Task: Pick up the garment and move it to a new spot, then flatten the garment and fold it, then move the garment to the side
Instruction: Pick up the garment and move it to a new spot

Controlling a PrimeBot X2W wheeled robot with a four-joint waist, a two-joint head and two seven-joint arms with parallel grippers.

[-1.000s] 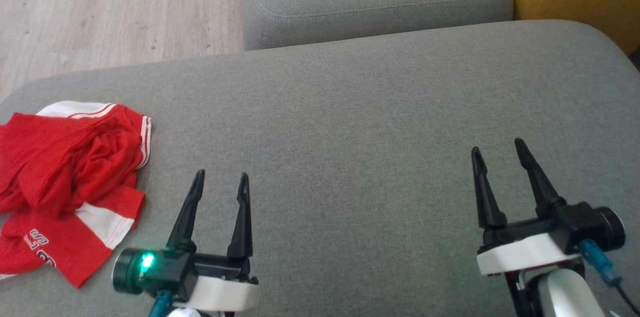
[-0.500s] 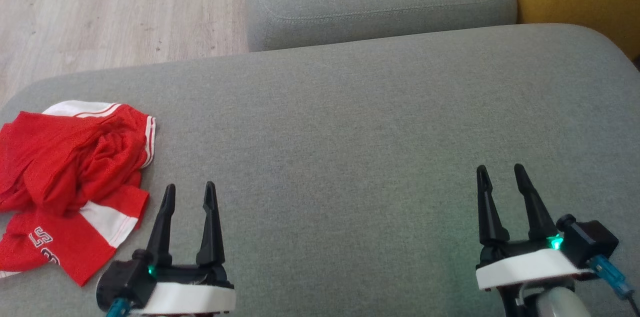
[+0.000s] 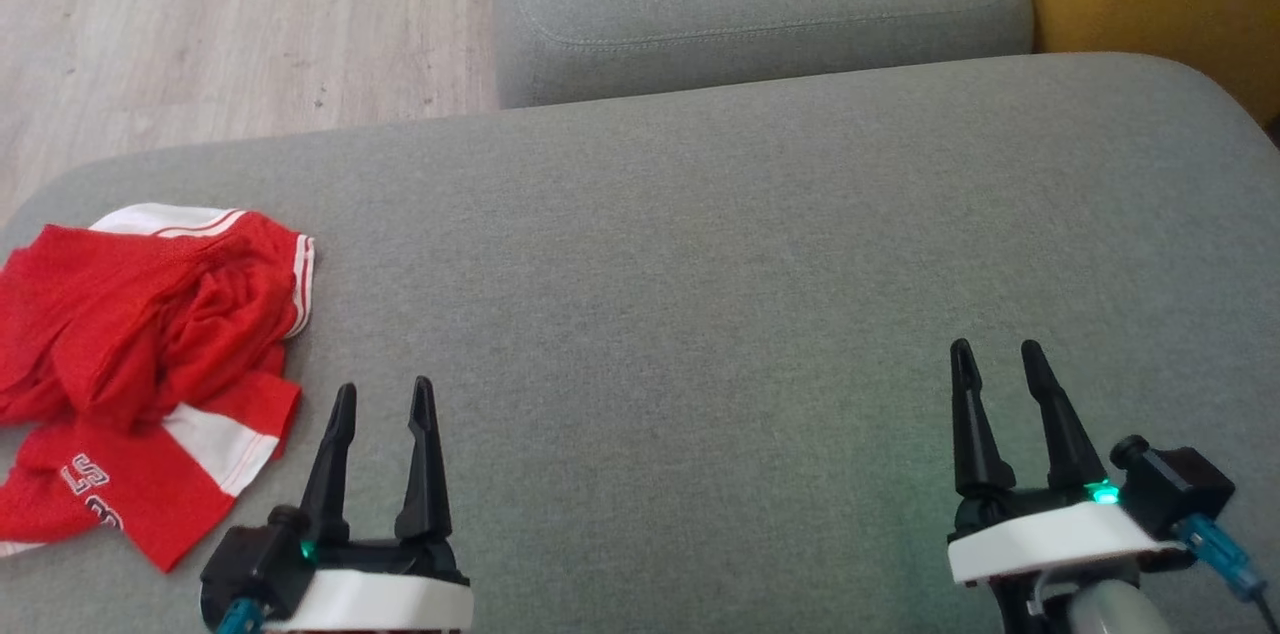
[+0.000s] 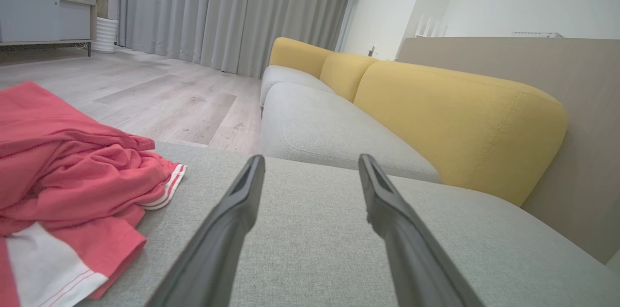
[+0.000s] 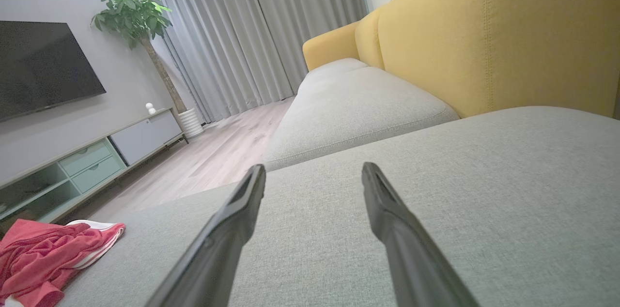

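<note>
– Two grippers and one garment: where does each sit?

– From the head camera, a red garment (image 3: 140, 364) with white trim lies crumpled on a grey seat cushion (image 3: 700, 254) at 9 o'clock, and neither gripper touches it. The left gripper (image 3: 384, 386) hovers at 7 o'clock, near the garment's lower corner. The right gripper (image 3: 996, 346) hovers at 5 o'clock, well apart from it. Each has its two dark fingers spread with nothing between them, tips pointing to 12 o'clock.

– Which way does the garment run?

– Its long axis runs roughly from 12 to 6 o'clock. A white-striped hem (image 3: 300, 284) sits at the 1 o'clock end. A white panel (image 3: 215, 444) and white lettering (image 3: 85, 479) sit at the 6 o'clock end.

– What does each view add?

– The head view shows wooden floor (image 3: 200, 24) at 11 o'clock and a second cushion (image 3: 760, 4) at 12. The left wrist view shows the garment's raised folds at 8 o'clock, a yellow backrest (image 4: 460, 123) at 3 and grey curtains (image 4: 218, 11) at 11. The right wrist view shows the garment small at 8 o'clock, a dark television (image 5: 43, 69) at 10, a leafy plant (image 5: 135, 7) at 11 and a low cabinet (image 5: 92, 157) at 9.

– Is anything hidden?

– The frame edge cuts off the garment's left side in every view. The lettering is partial and unreadable. The folds hide what kind of garment it is.
</note>
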